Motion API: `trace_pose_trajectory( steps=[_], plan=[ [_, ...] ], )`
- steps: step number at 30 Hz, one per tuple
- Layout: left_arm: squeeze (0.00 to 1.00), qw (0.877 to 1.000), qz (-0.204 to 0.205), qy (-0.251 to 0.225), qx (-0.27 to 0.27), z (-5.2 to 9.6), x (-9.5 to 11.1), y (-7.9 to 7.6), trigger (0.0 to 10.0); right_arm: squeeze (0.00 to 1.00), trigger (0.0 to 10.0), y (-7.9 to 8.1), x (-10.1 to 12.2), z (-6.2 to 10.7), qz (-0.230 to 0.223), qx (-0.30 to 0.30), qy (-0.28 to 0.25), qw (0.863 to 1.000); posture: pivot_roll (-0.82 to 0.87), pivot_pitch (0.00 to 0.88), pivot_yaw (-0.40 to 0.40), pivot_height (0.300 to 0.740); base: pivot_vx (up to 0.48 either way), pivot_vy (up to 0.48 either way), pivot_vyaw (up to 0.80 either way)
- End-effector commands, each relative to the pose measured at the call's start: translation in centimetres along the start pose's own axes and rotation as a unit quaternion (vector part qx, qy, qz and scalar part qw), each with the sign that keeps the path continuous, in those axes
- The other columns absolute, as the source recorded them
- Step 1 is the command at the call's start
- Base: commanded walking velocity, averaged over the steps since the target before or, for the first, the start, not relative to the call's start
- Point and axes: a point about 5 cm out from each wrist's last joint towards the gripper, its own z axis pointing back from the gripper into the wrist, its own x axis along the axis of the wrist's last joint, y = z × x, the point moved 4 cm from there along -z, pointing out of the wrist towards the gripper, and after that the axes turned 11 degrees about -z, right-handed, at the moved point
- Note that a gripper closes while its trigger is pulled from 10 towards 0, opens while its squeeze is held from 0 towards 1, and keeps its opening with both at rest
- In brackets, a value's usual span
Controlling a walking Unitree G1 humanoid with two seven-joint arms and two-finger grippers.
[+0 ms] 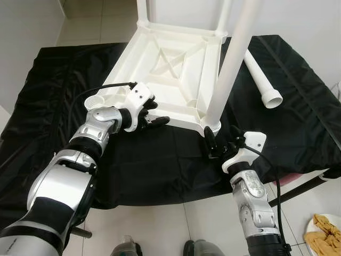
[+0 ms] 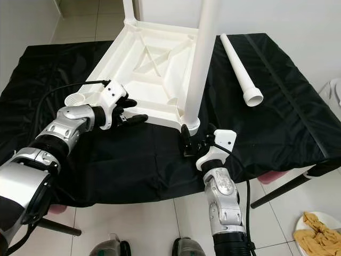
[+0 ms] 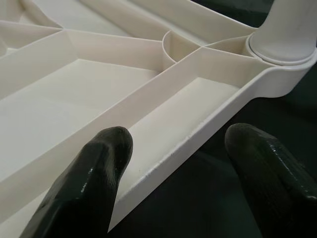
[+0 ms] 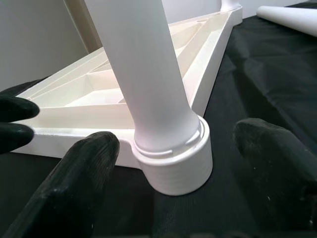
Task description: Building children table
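Note:
The white plastic tabletop (image 1: 160,69) lies upside down on a black cloth (image 1: 160,160). A white leg (image 1: 229,69) stands in its near right corner socket (image 4: 173,168). The near left socket (image 1: 95,101) holds nothing. A loose leg (image 1: 262,80) lies on the cloth to the right. My left gripper (image 1: 157,113) is open and straddles the tabletop's near rim (image 3: 198,144), one finger inside and one outside. My right gripper (image 1: 221,141) is open just in front of the standing leg's base, with a finger toward each side of the socket.
Further legs rise from the tabletop's far corners (image 1: 143,10). The cloth-covered surface ends close in front of me, with tiled floor (image 1: 160,229) below. A plate with yellow cloth (image 1: 325,229) sits on the floor at the lower right.

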Motion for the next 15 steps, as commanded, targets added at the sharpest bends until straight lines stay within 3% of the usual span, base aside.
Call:
trace_pose_trajectory(
  steps=[1, 9, 15],
  plan=[
    [0.0, 0.973, 0.008, 0.051, 0.223, 0.7, -0.9, 3.8, 10.0, 0.0, 10.0, 0.3, -0.3, 0.2, -0.006, 0.001, 0.008, 1.0, -0.07, 0.139, 0.051, 0.74, 0.0, 0.0, 0.0],
    [0.0, 0.973, -0.003, 0.063, 0.221, 0.0, -0.5, 3.6, 10.0, 0.0, 10.0, 0.8, -0.3, 0.6, -0.01, 0.001, 0.009, 1.0, -0.08, 0.153, 0.06, 0.74, 0.0, 0.0, 0.0],
    [0.0, 0.974, -0.017, 0.112, 0.198, -0.4, -1.8, 2.7, 10.0, 0.0, 10.0, 0.7, 0.1, 1.2, -0.003, 0.007, 0.012, 1.0, -0.11, 0.156, 0.066, 0.74, 0.0, 0.0, 0.0]
  ],
)
